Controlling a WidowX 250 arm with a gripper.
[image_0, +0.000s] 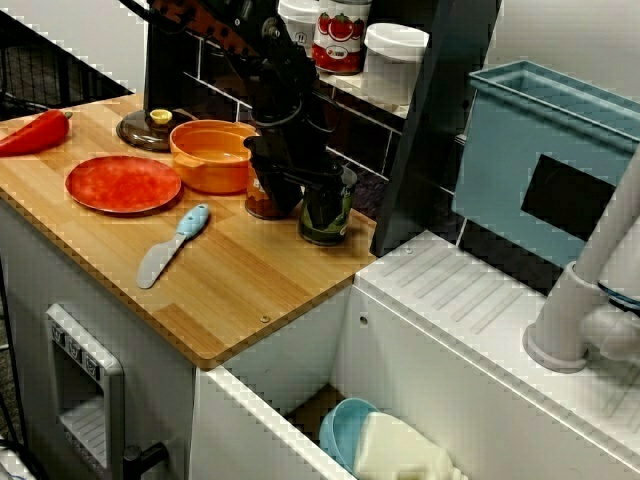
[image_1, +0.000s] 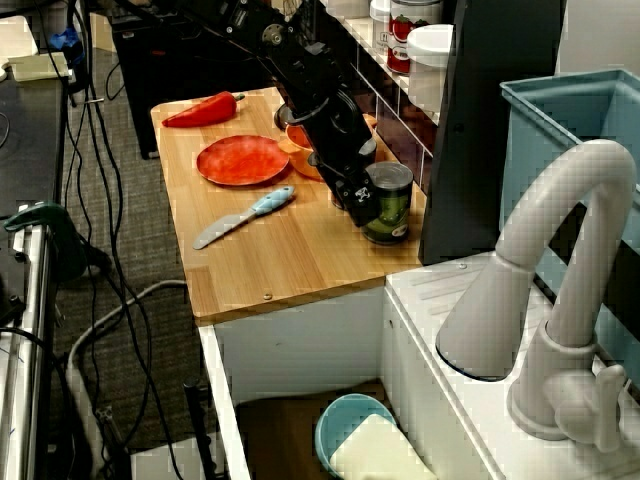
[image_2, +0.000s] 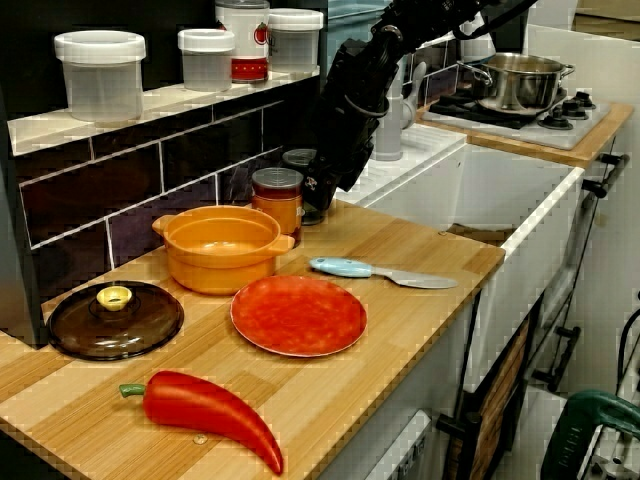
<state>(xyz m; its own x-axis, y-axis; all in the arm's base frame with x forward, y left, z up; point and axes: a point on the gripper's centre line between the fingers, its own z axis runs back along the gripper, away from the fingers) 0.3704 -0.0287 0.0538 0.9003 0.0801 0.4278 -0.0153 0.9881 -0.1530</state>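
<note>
Green-filled glass jar (image_1: 390, 215), silvery grey lid, stands upright at the far corner of the wooden tabletop (image_0: 240, 290), just beside the dark shelf post (image_0: 430, 130). Jaws hang low against its side facing the red-sauce jar (image_2: 277, 200); jar's long axis is vertical. Jaws look parted about it, but I cannot tell if they pinch. Orange pot (image_0: 210, 155) is near.

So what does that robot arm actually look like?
The arm is black and chunky, built from blocky jointed segments, with orange-brown trim on its upper link and small silvery screw heads at one joint. The gripper is black too. No markings are readable.
</note>
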